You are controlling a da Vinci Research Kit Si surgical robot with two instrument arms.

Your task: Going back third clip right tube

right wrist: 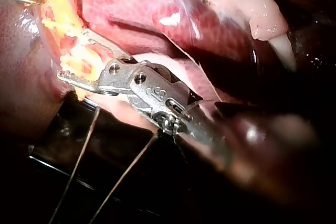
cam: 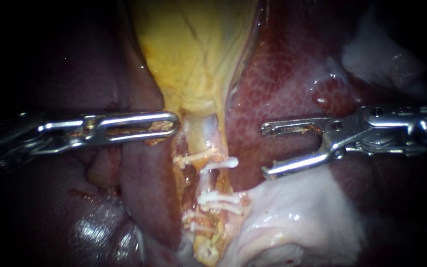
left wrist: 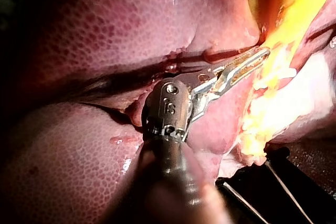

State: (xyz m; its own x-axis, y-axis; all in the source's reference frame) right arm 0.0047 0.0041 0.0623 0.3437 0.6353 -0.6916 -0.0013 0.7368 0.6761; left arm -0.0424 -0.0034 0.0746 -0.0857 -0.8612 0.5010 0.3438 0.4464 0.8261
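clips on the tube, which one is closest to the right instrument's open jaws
The upper clip whose white end pokes out toward the right instrument; the others sit lower or further left.

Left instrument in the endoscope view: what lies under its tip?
Dark red liver shows around the left instrument, and the lower edge of the yellow gallbladder lies beside its tip. The tissue directly beneath the metal is covered.

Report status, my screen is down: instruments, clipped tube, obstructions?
Right instrument open, empty, apart from tube. White clips on tube. Left instrument tip beside gallbladder neck. Nothing in between.
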